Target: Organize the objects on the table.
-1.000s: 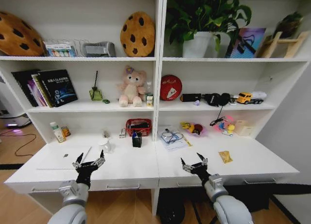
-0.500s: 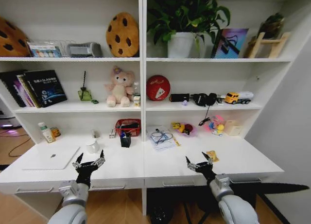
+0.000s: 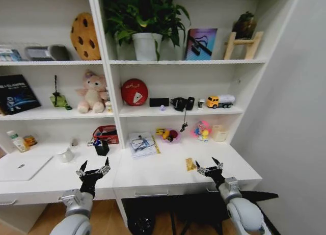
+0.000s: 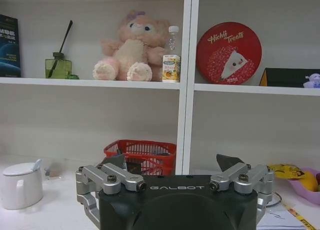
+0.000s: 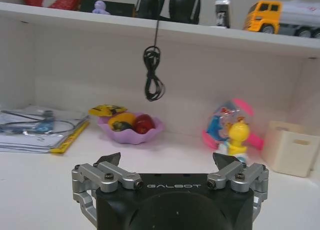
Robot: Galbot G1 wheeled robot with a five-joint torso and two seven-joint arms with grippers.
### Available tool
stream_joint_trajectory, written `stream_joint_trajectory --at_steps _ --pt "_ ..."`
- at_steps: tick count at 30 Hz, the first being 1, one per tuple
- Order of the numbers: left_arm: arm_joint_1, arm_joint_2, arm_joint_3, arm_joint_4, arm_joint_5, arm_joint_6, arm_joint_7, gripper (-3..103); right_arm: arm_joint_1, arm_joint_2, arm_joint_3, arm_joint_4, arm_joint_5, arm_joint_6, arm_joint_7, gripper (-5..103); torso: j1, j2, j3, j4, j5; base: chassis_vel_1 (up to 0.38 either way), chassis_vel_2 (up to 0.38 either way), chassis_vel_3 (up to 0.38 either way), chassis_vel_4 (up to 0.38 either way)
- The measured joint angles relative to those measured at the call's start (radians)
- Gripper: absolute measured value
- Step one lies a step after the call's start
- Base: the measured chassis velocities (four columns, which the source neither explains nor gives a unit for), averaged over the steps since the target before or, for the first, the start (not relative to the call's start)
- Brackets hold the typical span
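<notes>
Right now both grippers, left gripper (image 3: 92, 172) and right gripper (image 3: 210, 168), hover spread wide, empty, the right one near the yellow packet (image 3: 190, 164): light, crinkly, probably best pinched by its edges.

Readable text
"GALBOT" on left gripper (image 4: 176, 166) & right gripper (image 5: 170, 166); "Hichli Treets" on red round tin (image 4: 228, 53)

Desk (image 3: 168, 176): long, white, flat top, under the shelving.
Left end: silver laptop (image 3: 21, 167), closed, lying flat.
Back left: small bottle (image 3: 16, 141) beside a small can (image 3: 30, 140).
Middle: white cup (image 3: 65, 155); red basket (image 3: 106, 134) with a black pen holder (image 3: 102, 147) just in front.
Right half: papers (image 3: 141, 144), pink bowl (image 3: 168, 135), toy (image 3: 201, 129), cream box (image 3: 219, 133), yellow packet (image 3: 190, 164).
</notes>
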Motion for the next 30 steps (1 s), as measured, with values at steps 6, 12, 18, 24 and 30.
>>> stream_joint_trajectory --at_steps 6,12,18,24,30 --pt "0.0 0.0 -0.001 0.0 0.0 0.0 -0.001 100 0.04 -0.004 -0.018 -0.077 0.043 -0.005 -0.072 100 0.0 0.0 0.0 -0.0004 -0.0002 0.043 0.038 -0.025 -0.006" --pt "0.0 0.0 -0.001 0.0 0.0 0.0 -0.001 100 0.105 0.002 -0.048 -0.161 0.061 -0.017 -0.047 100 0.0 0.0 0.0 -0.0005 -0.0002 0.035 0.042 -0.042 -0.034" --pt "0.0 0.0 0.0 0.0 0.0 0.0 -0.001 100 0.197 -0.001 -0.065 -0.245 0.092 -0.038 -0.03 103 0.0 0.0 0.0 -0.0006 0.0 0.0 0.0 0.0 0.0" --pt "0.0 0.0 0.0 0.0 0.0 0.0 -0.002 100 0.245 -0.001 -0.081 -0.274 0.152 -0.101 -0.008 90 0.0 0.0 0.0 -0.0005 -0.0002 0.0 0.0 0.0 0.0" --pt "0.0 0.0 0.0 0.0 0.0 0.0 -0.002 100 0.278 -0.009 -0.089 -0.281 0.218 -0.191 0.038 62 0.0 0.0 0.0 -0.0005 -0.0002 0.0 0.0 0.0 0.0"
